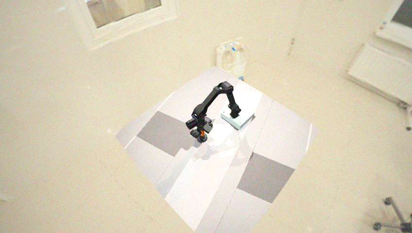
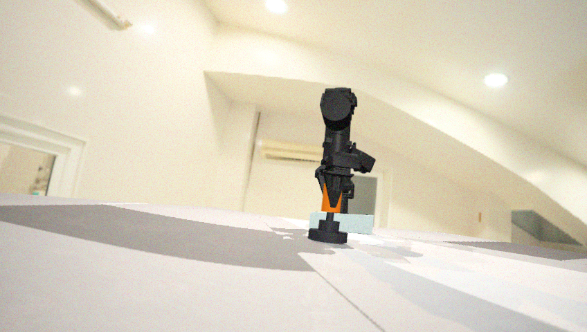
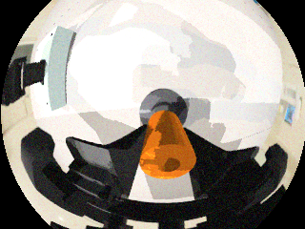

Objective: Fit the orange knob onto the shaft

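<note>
The orange knob is upright between the fingers of my gripper, which is shut on it. The round dark pedestal stands directly below. In the exterior view, a short length of the dark shaft shows between the knob's lower edge and the pedestal's raised hub, so the knob is above the pedestal, not touching it. The knob hides the shaft's top; whether the tip is inside the hole cannot be told. The shaft's flat side is not visible.
The arm's pale blue base block stands behind the pedestal in the exterior view and at the left in the wrist view. The patterned table top carries patches of shadow around the pedestal.
</note>
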`<state>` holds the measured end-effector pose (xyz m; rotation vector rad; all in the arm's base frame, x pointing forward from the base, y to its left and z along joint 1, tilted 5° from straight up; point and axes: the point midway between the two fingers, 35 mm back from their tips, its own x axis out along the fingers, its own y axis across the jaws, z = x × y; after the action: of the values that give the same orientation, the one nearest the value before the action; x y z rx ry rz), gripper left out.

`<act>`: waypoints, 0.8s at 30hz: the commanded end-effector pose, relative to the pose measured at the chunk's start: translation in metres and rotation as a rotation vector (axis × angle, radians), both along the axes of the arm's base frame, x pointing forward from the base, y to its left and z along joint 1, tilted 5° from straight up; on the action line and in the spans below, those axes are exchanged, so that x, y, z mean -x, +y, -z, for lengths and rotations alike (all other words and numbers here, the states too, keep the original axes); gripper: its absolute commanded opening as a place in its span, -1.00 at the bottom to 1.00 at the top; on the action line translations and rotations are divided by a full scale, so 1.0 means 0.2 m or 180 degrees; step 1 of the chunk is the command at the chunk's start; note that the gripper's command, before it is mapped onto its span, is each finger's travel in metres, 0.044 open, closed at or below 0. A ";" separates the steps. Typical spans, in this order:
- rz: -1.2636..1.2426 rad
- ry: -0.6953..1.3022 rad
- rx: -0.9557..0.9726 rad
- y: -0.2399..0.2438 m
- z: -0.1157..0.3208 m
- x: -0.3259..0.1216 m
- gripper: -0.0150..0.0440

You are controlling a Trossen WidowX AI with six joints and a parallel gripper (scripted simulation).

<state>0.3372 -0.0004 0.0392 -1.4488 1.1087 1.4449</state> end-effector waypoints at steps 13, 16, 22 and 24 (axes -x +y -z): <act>-0.0679 0.0026 -0.0014 0.00 0.00 0.00 -0.49; -0.0679 0.0026 -0.0014 0.00 0.00 0.00 -0.49; -0.0679 0.0026 -0.0014 0.00 0.01 0.00 -0.49; -0.0679 0.0026 -0.0014 0.00 0.01 0.00 -0.49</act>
<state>0.3377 -0.0003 0.0381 -1.5923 0.9799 1.5971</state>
